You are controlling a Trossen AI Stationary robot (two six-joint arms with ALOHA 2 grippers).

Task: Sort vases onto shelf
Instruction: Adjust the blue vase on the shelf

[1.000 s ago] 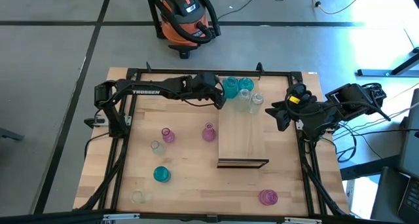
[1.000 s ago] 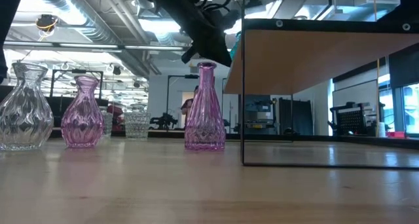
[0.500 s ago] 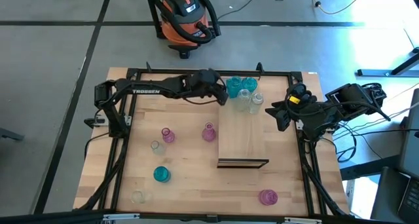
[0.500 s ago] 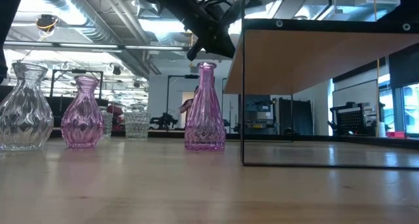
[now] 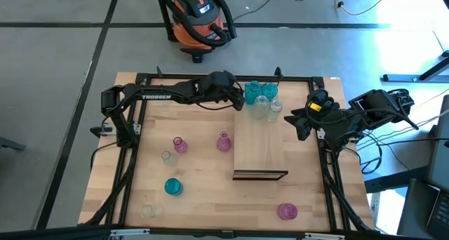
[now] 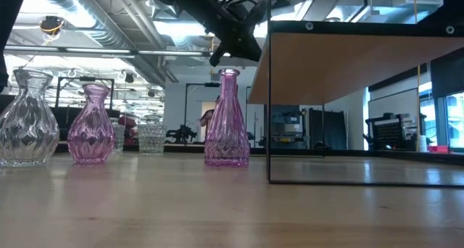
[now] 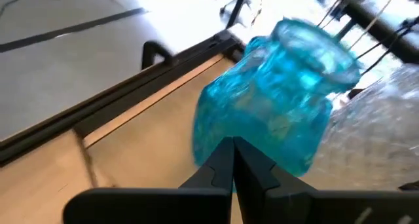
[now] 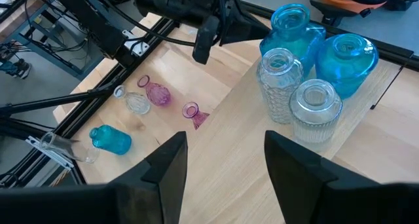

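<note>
Four small glass vases (image 5: 261, 100) stood on the long light-wood shelf (image 5: 259, 152) at upper centre; six waited on the table (image 5: 203, 187). The left gripper (image 5: 238, 100) hovered beside them, jaws closed and empty. The right gripper (image 5: 297, 122) idled at right, jaws parted, holding nothing.

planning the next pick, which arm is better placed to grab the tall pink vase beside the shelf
Left. The left gripper hangs at the shelf's far end, on the same side as the tall pink vase. The right gripper waits across the shelf from it.

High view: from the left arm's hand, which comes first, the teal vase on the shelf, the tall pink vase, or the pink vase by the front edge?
From the left hand:
1. Teal vase, on the shelf, right beside it.
2. Tall pink vase, mid-table, left of the shelf.
3. Pink vase, front edge, farthest.
</note>
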